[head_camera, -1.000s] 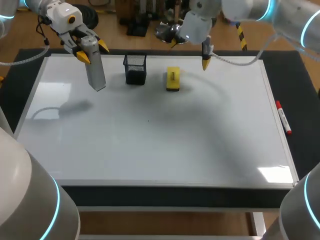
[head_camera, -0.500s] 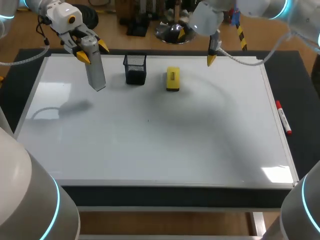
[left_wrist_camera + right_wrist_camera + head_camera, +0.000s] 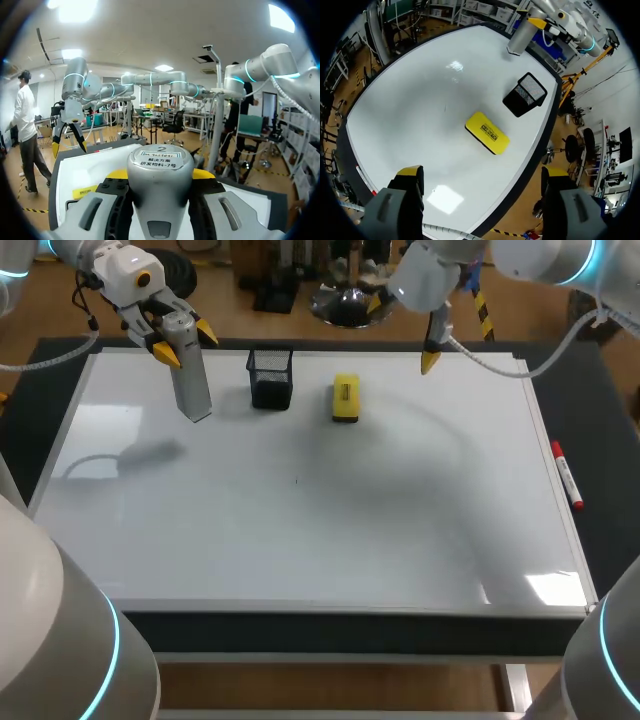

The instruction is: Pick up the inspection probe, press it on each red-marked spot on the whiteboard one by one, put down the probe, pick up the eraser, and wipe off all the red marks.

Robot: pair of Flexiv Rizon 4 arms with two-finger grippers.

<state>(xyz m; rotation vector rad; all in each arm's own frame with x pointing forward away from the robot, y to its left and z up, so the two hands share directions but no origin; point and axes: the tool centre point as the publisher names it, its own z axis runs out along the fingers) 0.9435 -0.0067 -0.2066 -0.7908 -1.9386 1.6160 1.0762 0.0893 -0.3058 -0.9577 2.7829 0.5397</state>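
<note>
The left gripper (image 3: pixel 186 344) pinches the grey inspection probe (image 3: pixel 192 385) by its upper end and holds it nearly upright just beside the black mesh cup (image 3: pixel 270 378). On the cup's other side, close by, the yellow eraser (image 3: pixel 345 398) lies flat on the whiteboard (image 3: pixel 300 530). Further from the cup, past the eraser, the right gripper (image 3: pixel 481 172) hangs above the board, fingers spread wide.
</note>
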